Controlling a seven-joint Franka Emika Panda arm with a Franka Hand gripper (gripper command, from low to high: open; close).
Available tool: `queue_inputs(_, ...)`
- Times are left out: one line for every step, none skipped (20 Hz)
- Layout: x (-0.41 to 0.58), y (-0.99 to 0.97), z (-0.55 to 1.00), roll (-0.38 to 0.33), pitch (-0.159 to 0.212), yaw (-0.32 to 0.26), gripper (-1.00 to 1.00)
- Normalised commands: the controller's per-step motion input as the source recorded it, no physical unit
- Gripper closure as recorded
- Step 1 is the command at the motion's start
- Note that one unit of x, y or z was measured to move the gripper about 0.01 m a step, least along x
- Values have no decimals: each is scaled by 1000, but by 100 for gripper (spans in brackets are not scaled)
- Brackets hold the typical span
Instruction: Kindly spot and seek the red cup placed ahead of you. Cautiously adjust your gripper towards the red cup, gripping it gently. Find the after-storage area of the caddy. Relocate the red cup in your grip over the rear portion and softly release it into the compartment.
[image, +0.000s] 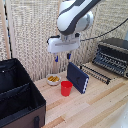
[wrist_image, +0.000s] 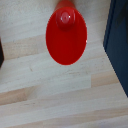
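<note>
**Cup on table, gripper above and empty**

Pale wooden planks form the table (image: 95, 107), backed by a woven screen. In the exterior view, the red cup (image: 66, 88) stands upright on the wood, near the middle, apart from everything else. Behind it, toward the exterior view's left, sits a small white bowl (image: 53, 79) with yellow pieces. Just beside the cup on the exterior view's right, a dark blue box (image: 78, 77) stands tilted on edge. The black caddy (image: 20, 97) fills the lower corner on the exterior view's left; its inner divider is visible and a black tag shows on its brown front wall. A dark toaster oven (image: 114, 55) sits at the far right with a wire rack in front of it. The gripper (image: 62, 58) hangs well above the table, over the cup and bowl area, its two blue fingertips spread apart and holding nothing.

In the wrist view, the cup (wrist_image: 66, 37) is seen from above, open mouth toward the camera, resting on the planks. An edge of the blue box (wrist_image: 118, 45) lies close beside it. The fingertips do not appear in this view.
</note>
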Motion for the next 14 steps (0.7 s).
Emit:
queue_inputs(0,-123,-351,0,17,0,-100)
queue_inputs(0,-140,-383,2,15,0,-100)
queue_inputs(0,-149,-386,2,19,0,-100)
queue_inputs(-3,-151,-380,2,29,0,-100)
queue_inputs(-49,-157,-380,0,44,0,-100)
queue_inputs(-54,-160,-371,0,49,0,-100)
queue_inputs(-106,-197,-363,0,60,2,-100)
queue_inputs(-117,-194,-349,0,57,1,-100)
queue_inputs(-146,-206,-357,0,55,4,-100)
queue_inputs(-140,-200,-357,0,57,1,-100)
queue_inputs(-177,-203,-366,0,56,2,-100)
queue_inputs(-229,-200,-337,0,63,0,-100)
queue_inputs(-237,-194,-303,0,60,0,-100)
queue_inputs(-283,-217,-277,0,58,0,-100)
